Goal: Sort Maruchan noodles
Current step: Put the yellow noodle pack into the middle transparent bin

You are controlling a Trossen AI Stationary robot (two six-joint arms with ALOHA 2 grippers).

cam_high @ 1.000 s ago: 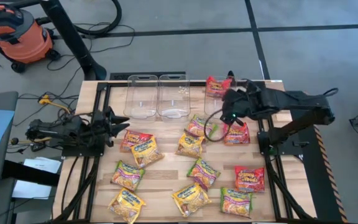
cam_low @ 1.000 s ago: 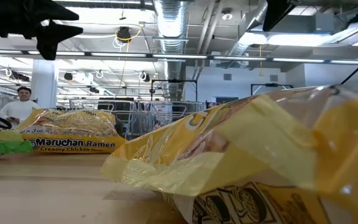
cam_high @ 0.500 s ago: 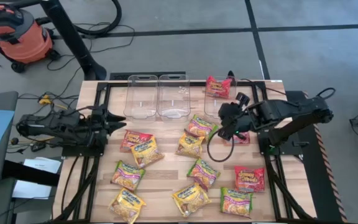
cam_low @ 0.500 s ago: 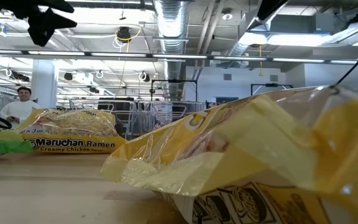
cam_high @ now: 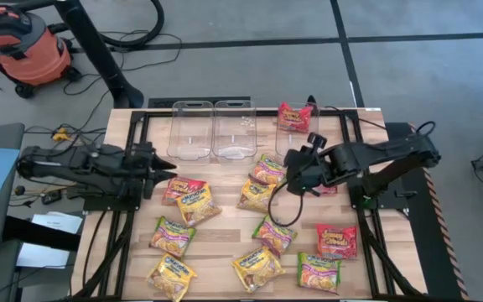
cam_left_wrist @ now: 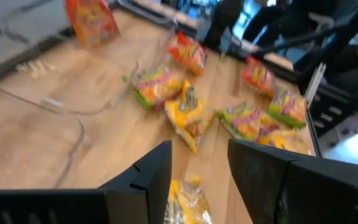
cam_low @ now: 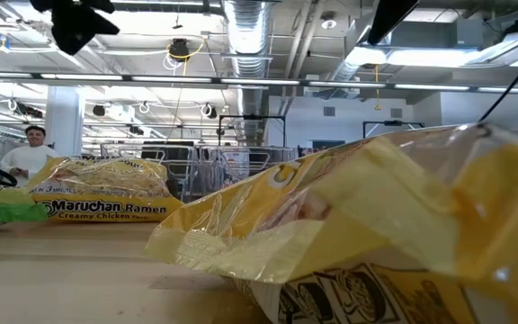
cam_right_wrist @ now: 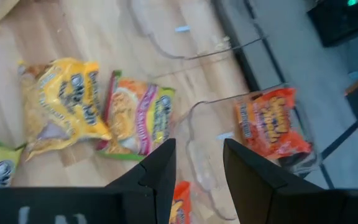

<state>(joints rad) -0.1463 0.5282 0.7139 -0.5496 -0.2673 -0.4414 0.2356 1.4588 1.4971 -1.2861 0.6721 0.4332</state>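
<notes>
pale wood is forming the slatted table [cam_high: 225, 235], seen from above and framed by black rails. three clear bins [cam_high: 212, 130] are standing along its far edge; the one on the right is holding a red-orange packet [cam_high: 294, 117]. the other maruchan noodles [cam_high: 258, 231] are lying scattered over the near half of the table, yellow, red-orange and green-with-pink. the left gripper [cam_high: 164, 169] is hovering at the table's left side, just beside a red-orange packet [cam_high: 180, 186], its fingers spread apart with nothing between them. the right gripper [cam_high: 289, 178] is hanging right of centre, near a green-with-pink packet [cam_high: 268, 169]; from this view it cannot be told whether its fingers are apart or together.

low view: a yellow packet [cam_low: 376, 234] is filling the foreground, and a second yellow packet [cam_low: 106, 191] is lying farther back on the left. dark arm parts are showing at the upper corners. a person [cam_low: 27, 153] is standing in the room behind.

left wrist view: the left gripper [cam_left_wrist: 197, 168] is holding its two fingers apart, empty, above the wood. packets are lying ahead of it, a yellow one [cam_left_wrist: 190, 118] nearest.

right wrist view: the right gripper [cam_right_wrist: 197, 165] is showing its fingers parted, gripping nothing. beyond them a yellow packet [cam_right_wrist: 64, 112] is touching a green-with-pink packet [cam_right_wrist: 135, 118], and a red-orange packet [cam_right_wrist: 271, 123] is sitting inside a clear bin [cam_right_wrist: 204, 162].
</notes>
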